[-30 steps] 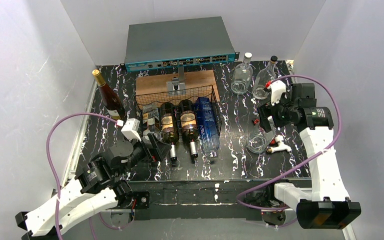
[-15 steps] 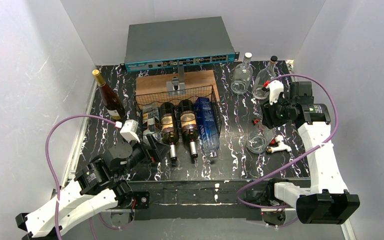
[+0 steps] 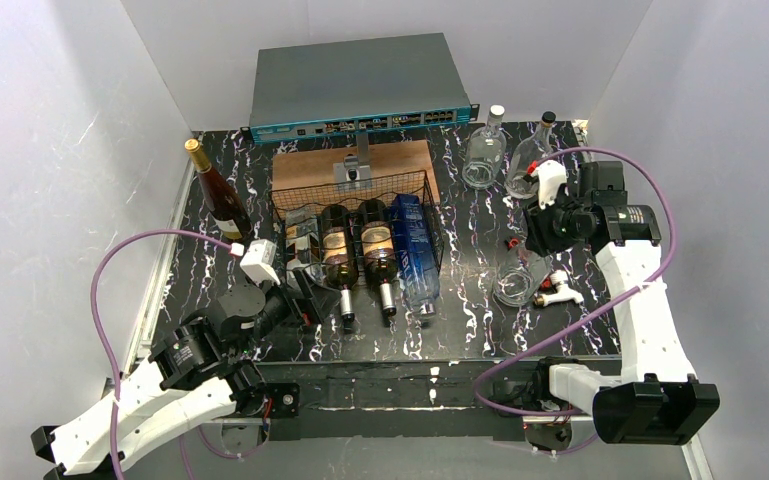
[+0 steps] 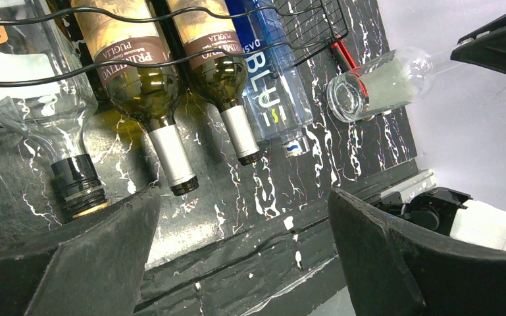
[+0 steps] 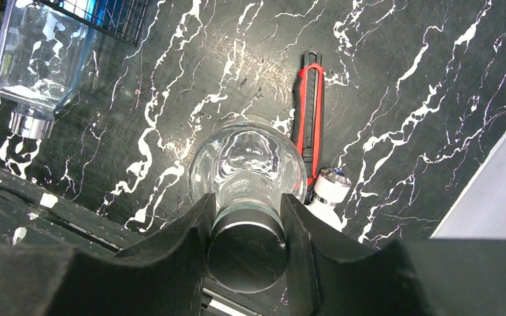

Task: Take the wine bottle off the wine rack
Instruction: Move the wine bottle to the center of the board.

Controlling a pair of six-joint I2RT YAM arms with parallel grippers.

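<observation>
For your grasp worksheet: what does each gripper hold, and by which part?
Right gripper grips the clear bottle by its capped neck; left gripper holds nothing.

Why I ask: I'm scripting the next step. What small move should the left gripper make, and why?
Probably ease the left gripper forward around the neck of the nearer wine bottle: its jaws stand open, short of the wine rack.

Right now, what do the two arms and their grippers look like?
The left arm and right arm have white shells, black joints and a looping purple cable. Each wrist carries a white block. The left gripper and right gripper have broad, matte black fingers.
</observation>
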